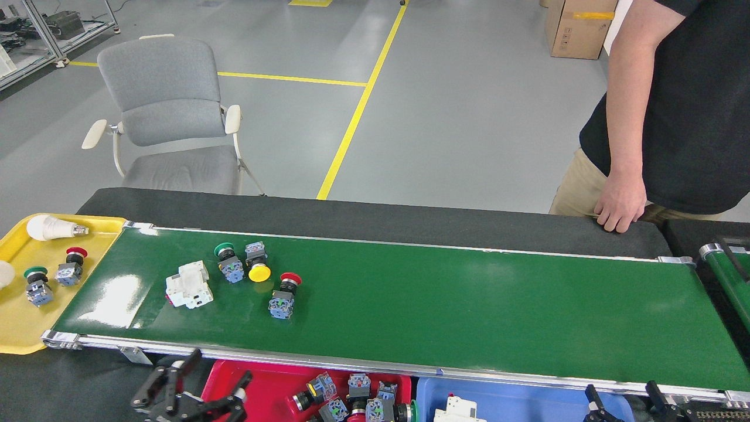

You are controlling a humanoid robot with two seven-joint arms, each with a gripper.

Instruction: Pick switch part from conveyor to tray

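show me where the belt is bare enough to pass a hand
The conveyor is bare from the red-capped switch rightward to its end roller. Its left part is crowded: white breaker, green-capped switch, yellow-capped switch.

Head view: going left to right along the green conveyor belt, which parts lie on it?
White breaker block → green-capped switch → yellow-capped switch → red-capped switch; beyond that the conveyor carries nothing.

One head view looks forward and down across the conveyor (410,305).
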